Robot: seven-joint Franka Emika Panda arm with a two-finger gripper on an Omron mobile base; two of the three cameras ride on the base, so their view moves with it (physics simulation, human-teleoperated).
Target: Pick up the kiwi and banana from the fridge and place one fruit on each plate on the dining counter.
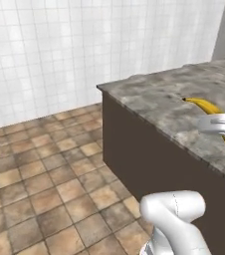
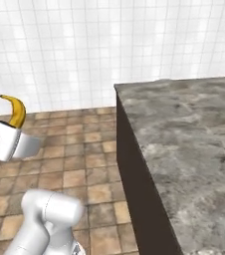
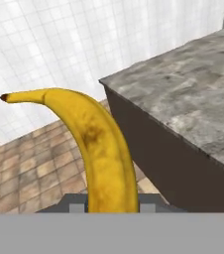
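I am holding the banana (image 3: 101, 149) in my gripper (image 3: 111, 203), jaws closed nearly all the way on its lower end. Its long axis is running straight out from my fingers, away from the hand, and curving off to one side toward the dark tip, as the hand view shows. The fruit is therefore in the air and not resting on anything.

The relation that matters for the coming move is banana to dining counter (image 2: 194, 149). In the right base view the banana (image 2: 15, 110) is hanging off the counter's near end, over the tiled floor (image 2: 74, 159), with the counter's corner lying well to the right of it. In the left base view the banana (image 1: 209, 112) is appearing against the stone top, but I am judging that to be overlap from the camera angle, not contact.

No plate is appearing on the stretch of counter I am seeing, so I cannot tell which way the target lies. My judgement: the load is needing carriage rightward and forward over the counter edge before any lowering.
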